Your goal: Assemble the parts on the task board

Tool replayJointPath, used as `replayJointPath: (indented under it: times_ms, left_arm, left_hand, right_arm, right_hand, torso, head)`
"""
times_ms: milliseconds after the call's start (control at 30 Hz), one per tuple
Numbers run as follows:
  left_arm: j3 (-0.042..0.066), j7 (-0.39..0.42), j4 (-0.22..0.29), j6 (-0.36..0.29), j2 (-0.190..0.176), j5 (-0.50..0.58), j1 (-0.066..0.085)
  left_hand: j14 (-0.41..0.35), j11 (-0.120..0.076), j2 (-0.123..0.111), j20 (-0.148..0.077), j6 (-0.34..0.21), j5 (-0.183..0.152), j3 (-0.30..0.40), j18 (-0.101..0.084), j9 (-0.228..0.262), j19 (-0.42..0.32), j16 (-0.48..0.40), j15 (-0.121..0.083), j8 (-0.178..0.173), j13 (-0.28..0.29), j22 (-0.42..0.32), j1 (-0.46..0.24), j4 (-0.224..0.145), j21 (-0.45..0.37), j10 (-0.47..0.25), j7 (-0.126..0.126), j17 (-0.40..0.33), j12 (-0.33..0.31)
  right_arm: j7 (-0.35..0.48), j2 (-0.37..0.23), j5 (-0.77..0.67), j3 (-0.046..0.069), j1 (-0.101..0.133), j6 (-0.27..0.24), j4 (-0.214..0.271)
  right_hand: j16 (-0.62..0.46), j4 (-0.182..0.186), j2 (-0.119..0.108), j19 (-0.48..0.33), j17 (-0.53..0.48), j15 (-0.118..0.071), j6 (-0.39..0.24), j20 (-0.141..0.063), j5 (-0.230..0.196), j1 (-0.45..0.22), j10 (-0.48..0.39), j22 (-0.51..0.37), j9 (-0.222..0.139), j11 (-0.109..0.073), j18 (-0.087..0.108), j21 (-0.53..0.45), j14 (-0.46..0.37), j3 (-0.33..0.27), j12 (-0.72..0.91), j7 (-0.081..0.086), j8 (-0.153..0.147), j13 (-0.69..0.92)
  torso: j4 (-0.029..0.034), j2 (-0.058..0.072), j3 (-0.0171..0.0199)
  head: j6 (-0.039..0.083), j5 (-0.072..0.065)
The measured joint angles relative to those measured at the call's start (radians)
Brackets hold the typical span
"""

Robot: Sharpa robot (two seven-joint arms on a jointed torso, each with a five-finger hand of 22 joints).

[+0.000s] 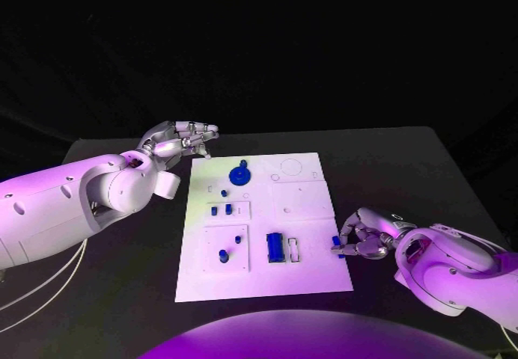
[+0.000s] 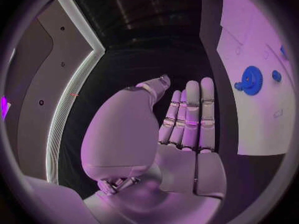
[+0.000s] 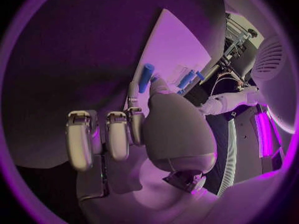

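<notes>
The right hand (image 1: 361, 238) pinches a small blue peg (image 3: 146, 77) in its fingers at the right edge of the task board (image 1: 308, 280), seemingly ready to seat it. The left hand (image 1: 178, 138) waits off the board's far-left corner, fingers straight and released, holding nothing, likely keeping clear of the blue gear (image 1: 241, 175).

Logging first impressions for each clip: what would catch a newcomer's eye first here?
The white task board in the middle of the black table stands out, with a blue gear near its far left corner and a blue block nearer the robot. At the board's right edge the right hand pinches a small blue peg. The left hand hovers off the far left corner, fingers straight, holding nothing.
</notes>
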Motion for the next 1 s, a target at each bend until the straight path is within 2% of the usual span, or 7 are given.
replayJointPath:
  times_ms: [167,300,567,667,733,833,1000]
  left_arm:
    - [0.000,0.000,0.000,0.000,0.000,0.000,0.000]
    - [0.000,0.000,0.000,0.000,0.000,0.000,0.000]
    - [0.000,-0.001,0.000,0.000,-0.002,0.000,0.000]
    - [0.000,-0.001,0.001,0.000,-0.002,0.000,0.000]
    - [0.000,-0.001,0.001,0.000,-0.002,0.000,0.000]
    - [0.000,-0.001,0.001,0.000,-0.002,0.000,0.000]
    - [0.000,-0.001,0.000,0.000,-0.002,0.000,0.000]
  left_hand:
    - [0.000,0.000,0.000,0.000,0.000,0.000,0.000,0.000,0.000,0.000,0.000,0.000,0.000,0.000,0.000,0.000,0.000,0.000,0.000,0.000,0.000,0.000]
    - [0.000,0.000,0.000,0.000,0.000,0.000,0.000,0.000,0.000,0.000,0.000,0.000,0.000,0.000,0.000,0.000,0.000,-0.001,0.000,0.000,0.000,0.000]
    - [0.000,0.000,0.000,0.000,0.000,0.000,0.000,0.000,0.000,0.000,0.000,0.000,0.000,0.000,-0.001,0.000,0.000,-0.005,0.000,0.000,0.000,0.000]
    - [0.000,0.000,0.000,0.000,0.000,0.000,0.000,0.000,0.000,0.000,0.000,0.000,0.000,0.000,-0.001,0.000,0.000,-0.005,0.000,0.000,0.000,0.000]
    - [0.000,0.000,0.000,0.000,0.000,0.000,0.000,0.000,0.000,0.000,0.000,0.000,0.000,0.000,-0.001,0.000,0.000,-0.005,0.000,0.000,0.000,0.000]
    - [0.000,0.000,0.000,0.000,0.000,0.000,0.000,0.000,0.000,0.000,0.000,0.000,0.000,0.000,-0.001,0.000,0.000,-0.005,0.000,0.000,0.000,0.000]
    - [0.000,0.000,0.000,0.000,0.000,0.000,0.000,0.000,0.000,0.000,0.000,0.000,0.000,0.000,-0.001,0.000,0.000,-0.005,0.000,0.000,0.000,0.000]
  right_arm:
    - [-0.004,0.005,-0.008,0.001,-0.002,0.003,-0.002]
    - [-0.008,0.012,-0.018,0.002,-0.003,0.005,-0.006]
    - [-0.008,0.026,-0.044,0.006,-0.003,0.005,-0.002]
    - [-0.008,0.027,-0.053,0.005,-0.004,0.005,-0.002]
    - [-0.008,0.028,-0.059,0.005,-0.005,0.004,-0.002]
    - [-0.009,0.025,-0.065,0.004,-0.006,0.002,0.000]
    - [-0.014,0.017,-0.067,0.002,-0.006,-0.004,0.011]
  right_hand:
    - [0.000,-0.001,0.000,0.000,0.000,0.000,0.002,0.000,0.000,0.000,0.000,0.000,0.005,0.000,0.000,0.000,0.000,0.003,0.000,-0.002,0.005,0.000]
    - [0.000,-0.003,0.017,0.000,0.000,0.000,0.005,0.000,0.000,0.071,-0.002,0.000,0.007,-0.002,0.000,0.000,0.000,0.057,0.000,-0.001,0.009,0.001]
    - [0.000,0.002,-0.032,0.000,0.000,-0.004,0.004,0.000,-0.002,0.159,0.000,0.000,0.004,-0.007,0.000,0.004,-0.004,0.268,-0.008,-0.012,-0.034,0.001]
    - [0.000,0.052,-0.048,-0.003,0.000,-0.006,0.010,-0.004,-0.001,0.174,0.000,0.000,0.003,-0.007,0.000,0.004,-0.001,0.321,-0.008,-0.014,-0.037,0.001]
    - [0.000,0.075,-0.049,0.000,0.000,-0.007,0.010,-0.007,0.001,0.175,-0.002,0.001,0.003,-0.009,0.000,0.004,0.000,0.351,-0.008,-0.014,-0.037,0.001]
    - [0.000,0.102,-0.088,0.000,0.000,-0.007,0.007,-0.007,0.001,0.123,-0.002,0.001,0.013,-0.013,0.000,0.004,0.000,0.451,-0.008,-0.016,-0.023,0.001]
    - [0.000,0.052,-0.103,0.000,0.000,-0.007,-0.008,-0.007,0.004,0.046,-0.005,0.001,0.039,-0.016,0.000,0.012,0.000,0.553,-0.008,-0.013,-0.007,0.001]
  torso:
    - [-0.0001,0.000,0.0001]
    - [-0.0004,0.000,-0.0006]
    - [-0.0001,-0.001,-0.0012]
    - [-0.0001,-0.001,-0.0014]
    - [-0.0001,-0.001,-0.0015]
    - [-0.0001,-0.001,-0.0015]
    - [-0.0007,-0.002,-0.0014]
  head:
    - [-0.001,0.000]
    - [-0.002,0.000]
    - [-0.004,0.001]
    - [-0.004,0.002]
    - [-0.004,0.003]
    - [-0.002,0.004]
    - [0.001,0.004]
